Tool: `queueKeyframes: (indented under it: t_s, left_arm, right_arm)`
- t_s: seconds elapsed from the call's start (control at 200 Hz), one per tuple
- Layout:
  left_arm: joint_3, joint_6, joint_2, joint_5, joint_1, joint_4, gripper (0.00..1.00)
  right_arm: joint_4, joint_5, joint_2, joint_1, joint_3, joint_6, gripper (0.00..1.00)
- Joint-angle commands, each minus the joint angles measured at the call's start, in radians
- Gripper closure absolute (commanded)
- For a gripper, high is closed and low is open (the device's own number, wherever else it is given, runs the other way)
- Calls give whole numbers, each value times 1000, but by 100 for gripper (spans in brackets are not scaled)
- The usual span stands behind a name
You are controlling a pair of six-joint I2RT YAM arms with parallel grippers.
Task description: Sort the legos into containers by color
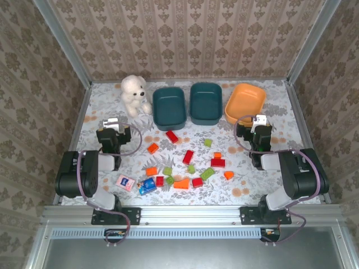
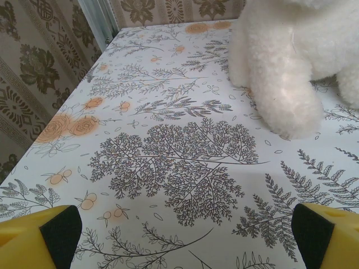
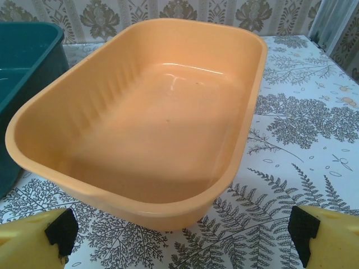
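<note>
Right gripper (image 3: 180,235), spread wide and empty like the left gripper (image 2: 182,232), should fetch the orange lego (image 1: 228,175) behind it for the orange tub (image 3: 146,112) ahead.

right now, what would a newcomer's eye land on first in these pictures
The scatter of red, orange and green legos across the middle of the flowery table stands out first. Behind them stand two empty dark teal tubs and an orange tub in a row, a white teddy bear at its left end.
</note>
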Motion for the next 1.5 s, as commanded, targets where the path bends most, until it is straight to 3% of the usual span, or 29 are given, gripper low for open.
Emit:
queueKeyframes:
  t_s: [0.0,1.005,1.095,1.175,1.27,1.495]
  left_arm:
    - [12,-1,-5,-10,-4,21,0]
    - [0,4,-10,-16,-6,38,0]
    - [-22,36,-56,-66,-45,52,0]
    - [-24,102,-124,-184,-130,23,0]
    - [-7,147,-232,-248,-188,-76,0]
    - [82,97,-493,-342,-265,-346,0]
  right_arm:
    - [4,-19,1,-5,12,-2,0]
    - [10,-18,-5,-5,7,-2,0]
    - [-86,10,-74,-3,28,4,0]
    - [-207,52,-166,7,61,6,0]
    - [-237,73,-276,11,47,9,0]
    - [-439,138,-512,21,136,16,0]
